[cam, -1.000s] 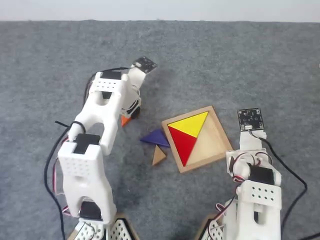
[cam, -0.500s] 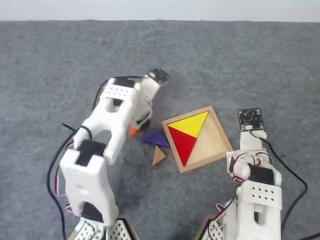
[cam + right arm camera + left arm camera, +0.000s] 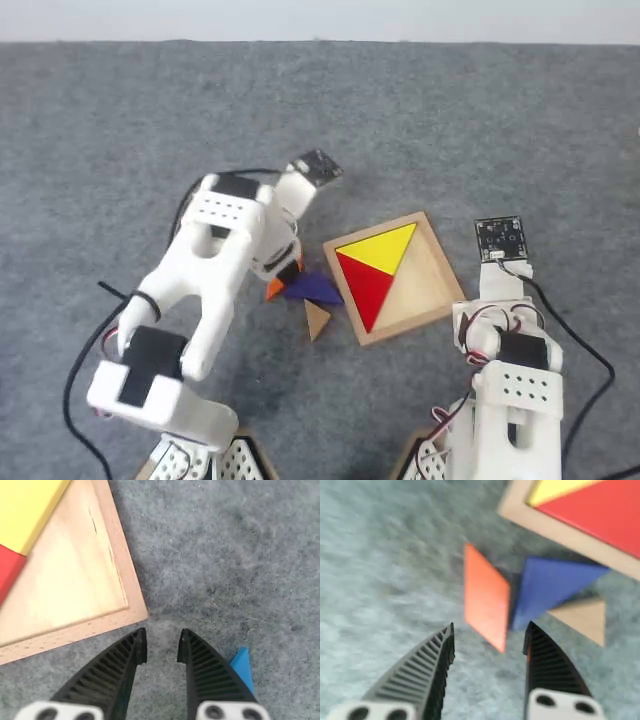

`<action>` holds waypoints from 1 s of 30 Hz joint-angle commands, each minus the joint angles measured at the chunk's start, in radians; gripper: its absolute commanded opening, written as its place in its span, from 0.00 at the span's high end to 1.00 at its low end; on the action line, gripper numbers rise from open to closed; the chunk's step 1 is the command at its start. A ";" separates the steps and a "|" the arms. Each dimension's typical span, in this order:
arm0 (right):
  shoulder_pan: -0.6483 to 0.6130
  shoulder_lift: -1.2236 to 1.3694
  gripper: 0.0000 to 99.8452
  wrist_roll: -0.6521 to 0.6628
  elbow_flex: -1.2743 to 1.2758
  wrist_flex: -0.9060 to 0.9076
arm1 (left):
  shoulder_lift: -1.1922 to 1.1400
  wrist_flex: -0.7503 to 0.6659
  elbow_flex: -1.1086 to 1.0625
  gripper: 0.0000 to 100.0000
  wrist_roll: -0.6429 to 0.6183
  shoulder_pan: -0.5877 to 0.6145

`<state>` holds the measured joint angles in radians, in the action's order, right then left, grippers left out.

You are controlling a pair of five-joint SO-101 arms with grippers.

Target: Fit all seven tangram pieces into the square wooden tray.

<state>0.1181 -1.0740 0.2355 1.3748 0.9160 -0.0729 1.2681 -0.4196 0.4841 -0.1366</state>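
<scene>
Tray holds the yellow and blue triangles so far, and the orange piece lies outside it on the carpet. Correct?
No: the tray holds the yellow triangle and a red triangle, not blue. The high view shows the blue triangle outside, beside the orange piece on the carpet.

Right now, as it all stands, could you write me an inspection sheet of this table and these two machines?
Surface: grey carpet-like mat across the table.
Job's things: wooden tray holds a yellow triangle and a red triangle. On the mat outside it lie a dark blue triangle, a small wooden triangle and an orange piece. A light blue piece lies by the right arm.
Clutter: nothing seen.
Grippers: left jaws open, above the orange piece; right jaws open, above the mat just off a tray corner.
Cables: black cable loops beside the left arm; second black cable runs along the right arm.
Surroundings: pale strip beyond the mat's far edge.
</scene>
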 commanded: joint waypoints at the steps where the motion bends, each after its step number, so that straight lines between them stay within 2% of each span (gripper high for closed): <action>1: -0.005 -0.025 0.89 0.012 -0.005 -0.021 | 0.071 -0.075 -0.085 0.78 0.012 -0.071; 6: -0.005 -0.025 0.89 0.012 -0.003 -0.021 | 0.071 -0.173 -0.134 0.78 -0.012 -0.074; 13: -0.005 -0.025 0.89 0.012 -0.002 -0.019 | 0.066 -0.183 -0.105 0.78 -0.002 -0.014; 19: -0.005 -0.025 0.89 0.012 -0.002 -0.019 | -0.121 -0.230 -0.050 0.78 0.020 -0.009; 23: -0.005 -0.025 0.89 0.012 -0.002 -0.021 | -0.207 -0.161 0.067 0.78 0.020 0.015; 30: -0.005 -0.025 0.89 0.012 -0.002 -0.021 | -0.247 -0.153 0.189 0.78 0.048 0.138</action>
<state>0.1181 -1.0740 0.2355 1.3748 0.9160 -0.3138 1.1224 -0.3245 0.5056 -0.0813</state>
